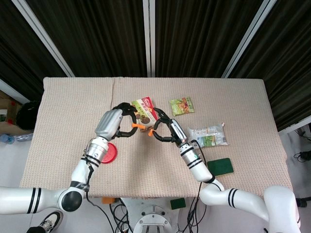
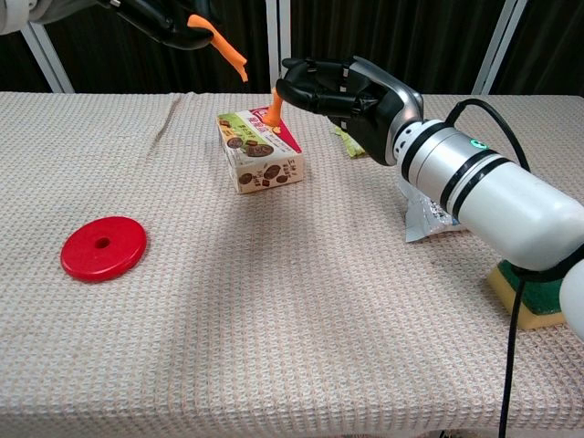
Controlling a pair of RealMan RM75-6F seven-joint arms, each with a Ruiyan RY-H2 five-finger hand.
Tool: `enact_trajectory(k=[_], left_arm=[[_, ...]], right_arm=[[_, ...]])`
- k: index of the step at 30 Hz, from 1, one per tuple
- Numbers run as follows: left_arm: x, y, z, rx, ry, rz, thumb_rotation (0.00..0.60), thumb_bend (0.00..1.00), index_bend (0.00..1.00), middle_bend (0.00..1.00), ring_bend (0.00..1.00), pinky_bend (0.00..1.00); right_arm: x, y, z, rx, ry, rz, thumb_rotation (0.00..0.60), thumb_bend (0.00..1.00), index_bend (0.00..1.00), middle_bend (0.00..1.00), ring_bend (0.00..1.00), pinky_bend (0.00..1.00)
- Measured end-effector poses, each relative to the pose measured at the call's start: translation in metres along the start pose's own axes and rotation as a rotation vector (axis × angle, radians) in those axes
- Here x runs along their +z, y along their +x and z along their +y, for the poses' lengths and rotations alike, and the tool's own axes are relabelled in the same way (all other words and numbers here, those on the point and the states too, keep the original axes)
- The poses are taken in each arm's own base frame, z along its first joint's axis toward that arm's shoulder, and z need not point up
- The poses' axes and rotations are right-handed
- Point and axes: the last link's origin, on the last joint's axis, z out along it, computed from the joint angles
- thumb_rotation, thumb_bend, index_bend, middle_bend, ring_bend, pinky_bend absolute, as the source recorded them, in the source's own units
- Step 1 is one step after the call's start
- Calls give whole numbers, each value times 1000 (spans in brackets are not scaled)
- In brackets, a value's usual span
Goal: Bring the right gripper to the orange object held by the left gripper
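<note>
The orange object now shows as two pieces. My left hand [image 1: 120, 121] [image 2: 166, 15], raised above the table, grips a curved orange strip [image 1: 136, 125] [image 2: 225, 44]. My right hand [image 1: 165, 127] [image 2: 345, 88] pinches a shorter orange piece [image 1: 151, 131] [image 2: 274, 105] between its fingertips, just right of the strip. A small gap separates the two pieces. Both hands hover over the cookie box [image 1: 145, 109] [image 2: 261, 151].
A red disc [image 1: 108, 154] [image 2: 103, 247] lies at the left front. A green snack bag [image 1: 181, 106], a white-green packet [image 1: 207, 136] [image 2: 425, 215] and a green sponge [image 1: 219, 167] [image 2: 533, 297] lie to the right.
</note>
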Motion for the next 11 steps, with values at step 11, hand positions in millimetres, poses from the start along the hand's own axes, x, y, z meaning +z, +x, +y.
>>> enact_trajectory(k=[11], left_arm=[[-4,14,-6,-5,19,35,600,310,578,284,146,199]], right_arm=[[-8,18,2,-1,-3,34,600,357,625,50,0,0]])
